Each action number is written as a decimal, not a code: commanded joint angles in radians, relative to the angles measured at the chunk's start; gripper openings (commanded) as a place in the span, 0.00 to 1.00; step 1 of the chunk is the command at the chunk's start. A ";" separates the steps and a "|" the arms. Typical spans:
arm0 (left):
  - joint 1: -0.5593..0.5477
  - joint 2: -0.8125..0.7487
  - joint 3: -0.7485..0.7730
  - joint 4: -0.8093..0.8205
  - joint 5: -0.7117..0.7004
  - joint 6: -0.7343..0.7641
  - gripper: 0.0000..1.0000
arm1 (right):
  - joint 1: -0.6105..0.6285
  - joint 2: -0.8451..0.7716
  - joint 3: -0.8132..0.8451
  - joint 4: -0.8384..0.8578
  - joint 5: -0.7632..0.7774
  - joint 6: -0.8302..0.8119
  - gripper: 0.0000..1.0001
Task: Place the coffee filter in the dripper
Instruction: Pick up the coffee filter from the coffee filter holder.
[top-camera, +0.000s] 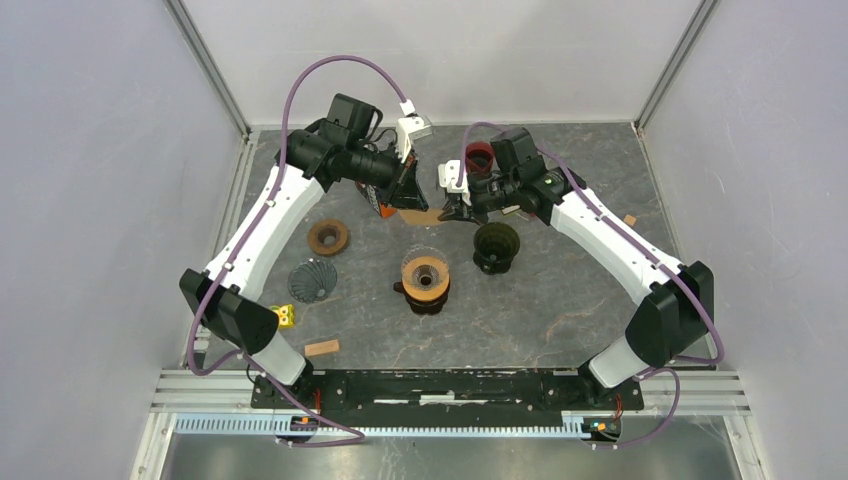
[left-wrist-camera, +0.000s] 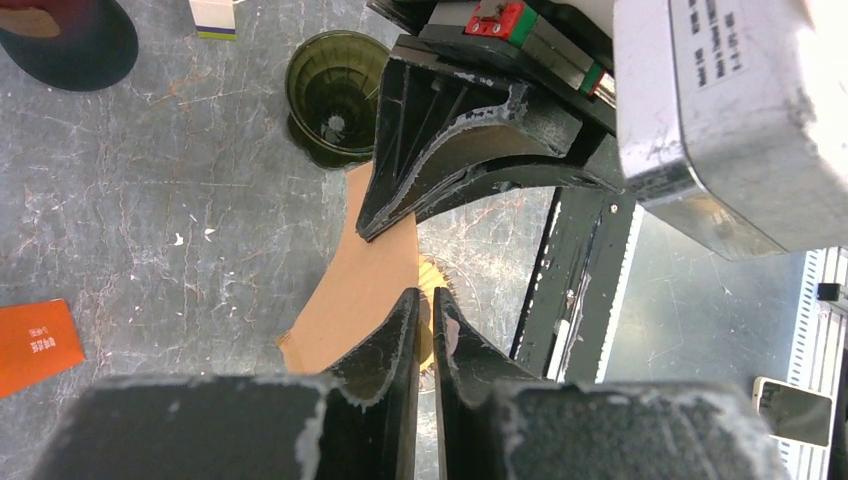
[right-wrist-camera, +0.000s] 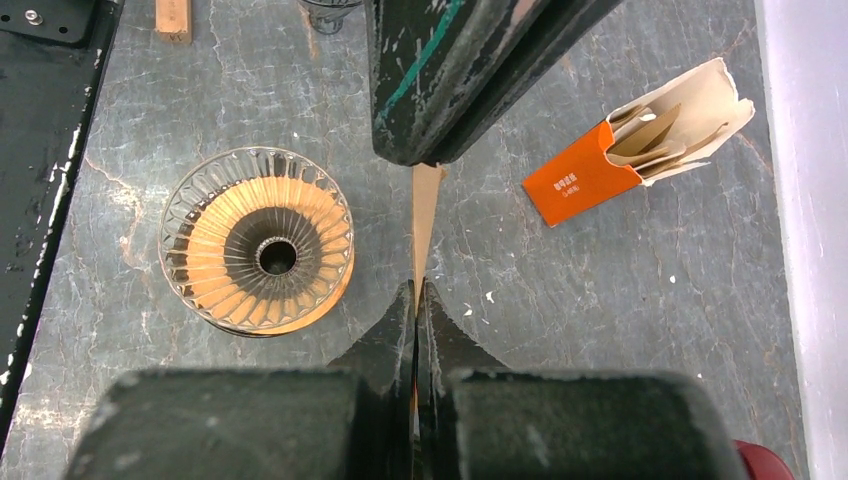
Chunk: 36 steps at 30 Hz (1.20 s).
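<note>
The brown paper coffee filter (top-camera: 425, 216) hangs flat in the air between my two grippers at the back middle. My right gripper (right-wrist-camera: 416, 285) is shut on it, and the filter (right-wrist-camera: 425, 220) shows edge-on in the right wrist view. My left gripper (left-wrist-camera: 422, 295) is almost closed with a narrow see-through gap. The filter (left-wrist-camera: 360, 280) lies broad-face beside and behind its left fingertip, not visibly between the fingers. The clear glass dripper (top-camera: 425, 272) with an orange inside stands below and in front, empty (right-wrist-camera: 258, 240). In the top view the left gripper (top-camera: 408, 190) and the right gripper (top-camera: 447, 207) nearly meet.
A dark green dripper (top-camera: 496, 243) stands right of the glass one, a brown one (top-camera: 328, 237) and a grey one (top-camera: 312, 280) to the left. The orange filter box (right-wrist-camera: 600, 165) lies open behind. A red cup (top-camera: 479, 157) stands at the back, a wooden block (top-camera: 322, 348) near the front.
</note>
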 joint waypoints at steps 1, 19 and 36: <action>-0.002 -0.020 -0.002 0.004 -0.021 0.007 0.16 | 0.004 -0.036 0.030 -0.015 -0.006 -0.038 0.00; 0.007 -0.111 -0.031 0.005 -0.046 0.226 0.66 | 0.004 -0.031 0.048 -0.127 -0.058 -0.112 0.00; -0.048 -0.109 -0.066 0.005 -0.079 0.279 0.78 | 0.021 -0.071 0.030 -0.139 -0.076 -0.109 0.00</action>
